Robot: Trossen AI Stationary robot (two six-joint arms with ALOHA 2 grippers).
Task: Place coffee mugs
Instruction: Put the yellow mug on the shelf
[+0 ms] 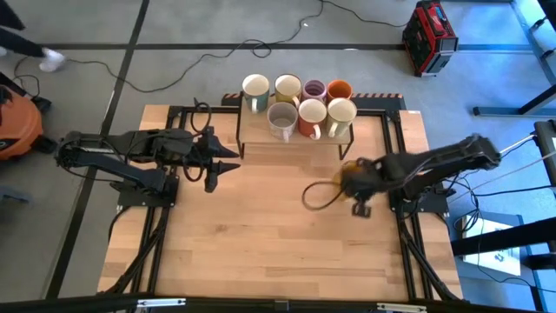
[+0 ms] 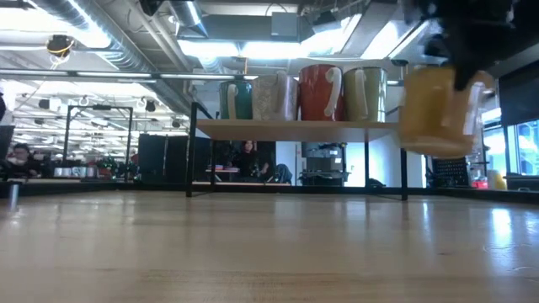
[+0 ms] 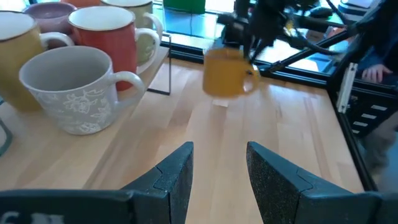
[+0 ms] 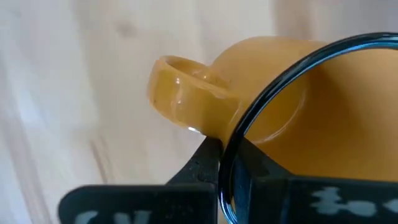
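Seven mugs stand on a low wooden shelf [image 1: 295, 136] at the table's far middle: teal [image 1: 255, 88], mustard yellow, purple [image 1: 314, 89] and orange [image 1: 339, 89] behind, grey [image 1: 281, 120], red and pale olive green in front. My right gripper [image 1: 354, 184] is shut on a mustard yellow mug [image 2: 434, 105], in the air right of and nearer than the shelf. My left gripper [image 3: 217, 177] is open and empty, left of the shelf's near corner. My right gripper holds the yellow mug by its rim [image 4: 264, 102], right beside the handle [image 4: 186, 93]. One finger [image 4: 202, 168] is outside the wall and the other inside. The fingers come from above. The mug hangs below them, slightly tilted, clear of the table.
The shelf stands on thin black legs [image 2: 192, 151] with open space beneath. Black frame rails [image 1: 395, 156] run along the table's sides. A cable loop [image 1: 314, 198] hangs by my right arm. Bare wood lies toward the near edge [image 1: 278, 261].
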